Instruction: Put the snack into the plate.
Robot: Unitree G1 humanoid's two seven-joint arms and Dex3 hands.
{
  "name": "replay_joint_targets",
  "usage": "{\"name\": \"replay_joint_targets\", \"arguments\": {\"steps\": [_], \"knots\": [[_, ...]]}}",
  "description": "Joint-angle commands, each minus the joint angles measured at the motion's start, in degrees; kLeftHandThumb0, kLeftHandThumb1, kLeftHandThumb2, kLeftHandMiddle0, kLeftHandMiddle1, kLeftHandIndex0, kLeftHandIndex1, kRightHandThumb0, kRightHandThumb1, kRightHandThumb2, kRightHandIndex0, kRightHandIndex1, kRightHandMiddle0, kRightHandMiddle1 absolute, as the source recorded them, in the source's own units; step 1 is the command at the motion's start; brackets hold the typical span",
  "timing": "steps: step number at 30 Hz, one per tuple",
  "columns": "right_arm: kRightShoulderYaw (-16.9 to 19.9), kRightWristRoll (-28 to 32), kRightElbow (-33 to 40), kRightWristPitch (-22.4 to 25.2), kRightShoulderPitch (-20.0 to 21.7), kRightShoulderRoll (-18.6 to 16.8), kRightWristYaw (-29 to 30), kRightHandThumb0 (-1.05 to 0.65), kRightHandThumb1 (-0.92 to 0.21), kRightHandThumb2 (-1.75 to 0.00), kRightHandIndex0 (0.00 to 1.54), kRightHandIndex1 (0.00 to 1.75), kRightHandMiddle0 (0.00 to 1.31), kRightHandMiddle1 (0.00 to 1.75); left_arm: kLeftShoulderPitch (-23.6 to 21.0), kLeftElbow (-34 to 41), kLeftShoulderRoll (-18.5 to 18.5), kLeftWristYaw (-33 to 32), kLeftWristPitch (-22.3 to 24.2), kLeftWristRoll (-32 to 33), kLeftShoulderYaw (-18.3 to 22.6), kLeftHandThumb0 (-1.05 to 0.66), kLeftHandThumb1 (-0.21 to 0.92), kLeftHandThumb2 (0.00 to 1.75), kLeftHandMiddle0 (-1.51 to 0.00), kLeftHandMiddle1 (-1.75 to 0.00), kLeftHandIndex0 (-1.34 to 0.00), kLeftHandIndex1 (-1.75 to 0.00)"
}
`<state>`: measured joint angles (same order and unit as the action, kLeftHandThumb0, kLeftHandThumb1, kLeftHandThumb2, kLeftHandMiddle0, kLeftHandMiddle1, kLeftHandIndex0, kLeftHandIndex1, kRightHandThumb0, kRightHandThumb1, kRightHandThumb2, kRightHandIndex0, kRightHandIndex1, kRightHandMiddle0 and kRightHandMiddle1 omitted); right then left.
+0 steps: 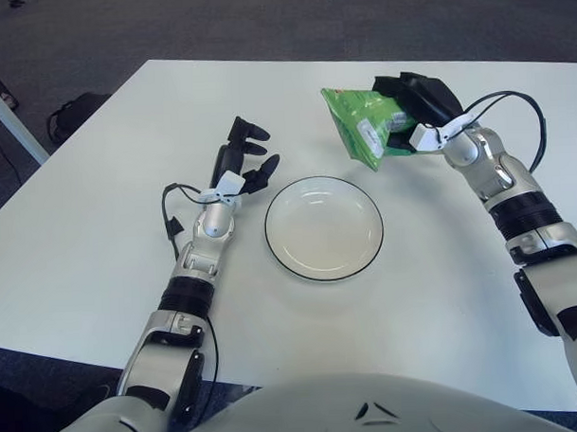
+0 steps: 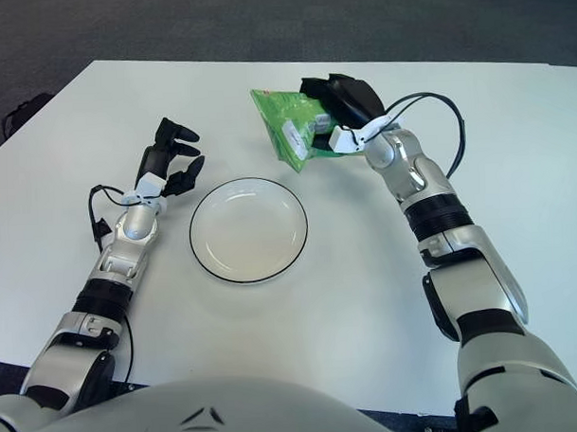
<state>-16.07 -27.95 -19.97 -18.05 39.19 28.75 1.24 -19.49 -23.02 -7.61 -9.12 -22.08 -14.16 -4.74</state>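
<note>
Green snack (image 1: pixel 359 131) gripped in raised right hand (image 1: pixel 419 103), beyond plate (image 1: pixel 324 264).

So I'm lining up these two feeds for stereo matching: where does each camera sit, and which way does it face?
Left eye view: on the head, looking forward and down at the white table; shows both arms, the left hand left of the plate, and the right hand holding the green snack bag.
Right eye view: same head, slightly to the right, same downward aim, showing the same arms and chest.
Shared: plate, bag, both hands, table, dark floor beyond.
</note>
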Motion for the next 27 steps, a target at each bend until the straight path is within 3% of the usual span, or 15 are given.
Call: {"name": "replay_joint_targets", "arguments": {"steps": [1, 14, 21, 27], "knots": [[3.20, 3.46, 8.99, 3.28, -2.45, -2.38, -1.94, 0.54, -0.14, -1.53, 0.75, 1.75, 1.02, 1.75, 3.69, -2.51, 0.41, -0.92, 0.99, -0.70, -0.07, -0.35, 0.92, 0.52, -0.45, -1.25, -0.19, -1.75], [4.27, 8.42, 24.46, 7.41, -8.28, -6.13, -10.25, 0.54, -0.14, -1.53, 0.75, 1.75, 1.00, 1.75, 2.76, -5.16, 1.12, -0.35, -0.13, 0.66, 0.20, -0.35, 0.92, 0.52, -0.47, -1.27, -0.19, -1.75], [3.08, 7.04, 25.41, 4.76, -8.21, -5.01, -14.19, 0.54, -0.14, -1.53, 0.75, 1.75, 0.98, 1.75, 2.36, -5.71, 1.23, -0.64, -0.17, 0.24, 0.07, -0.35, 0.92, 0.52, -0.47, -1.28, -0.19, -1.75], [0.77, 6.85, 27.64, 2.12, -10.63, -4.08, -18.40, 0.54, -0.14, -1.53, 0.76, 1.75, 0.96, 1.75, 2.29, -5.70, 1.38, -0.98, -0.43, -0.08, -0.06, -0.35, 0.92, 0.52, -0.47, -1.28, -0.19, -1.75]]}}
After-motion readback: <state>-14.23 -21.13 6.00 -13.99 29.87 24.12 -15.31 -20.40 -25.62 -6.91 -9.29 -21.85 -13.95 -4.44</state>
